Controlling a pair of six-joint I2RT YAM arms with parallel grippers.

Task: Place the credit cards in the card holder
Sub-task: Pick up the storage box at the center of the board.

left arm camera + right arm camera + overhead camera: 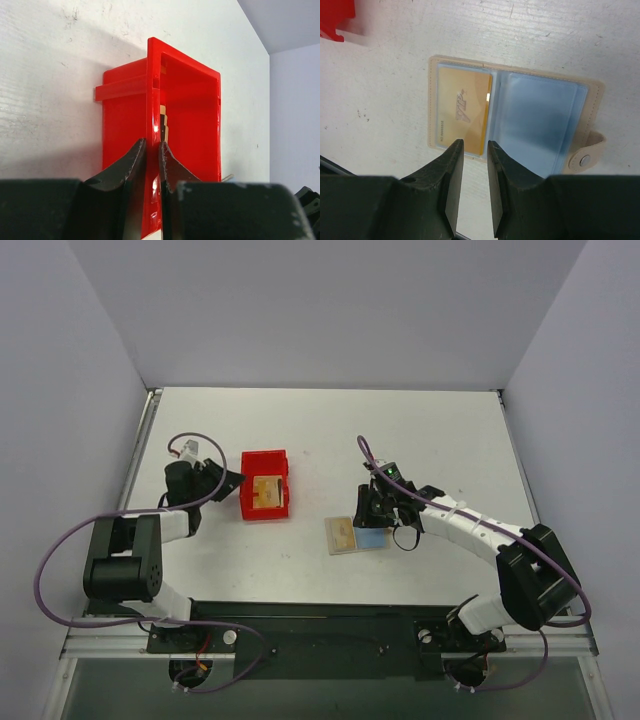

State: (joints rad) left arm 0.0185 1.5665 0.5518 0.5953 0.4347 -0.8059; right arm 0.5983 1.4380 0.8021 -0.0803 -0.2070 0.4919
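**Top view.** White worktop (430, 430), both arms reaching in from the near edge. Red bin (266, 462) stands left of centre. Card holder (373, 538) lies open and flat right of centre, well apart from the bin. L hand (232, 480) is at the bin's left wall; R hand (364, 514) is over the holder. One credit card (343, 534) shows as an orange-yellow patch on the holder's left half. Further cards (265, 492) lie inside the bin.

**L wrist view.** L hand (151, 145) straddles one upright wall of the bin (190, 115). There is one dark finger (127, 175) per side, and the tips are pressed to the red plastic, so the hand is clamped on the wall. Card edges (163, 122) show past the tips inside the bin; the no. of cards cannot be told.

**R wrist view.** Holder (433, 110) is spread open, beige border up. Its left pocket holds the credit card (465, 117) under a clear sleeve, w/ paler script on its face. The right half shows light blue lining (540, 125). The snap tab (587, 155) sticks out at the right edge. R hand (475, 145) has its fingers (451, 175) a little apart w/ nothing between them, only bare worktop in the gap. The tips sit at the holder's edge, just by the card's corner near the fold. A corner of the bin (335, 20) shows at upper left.
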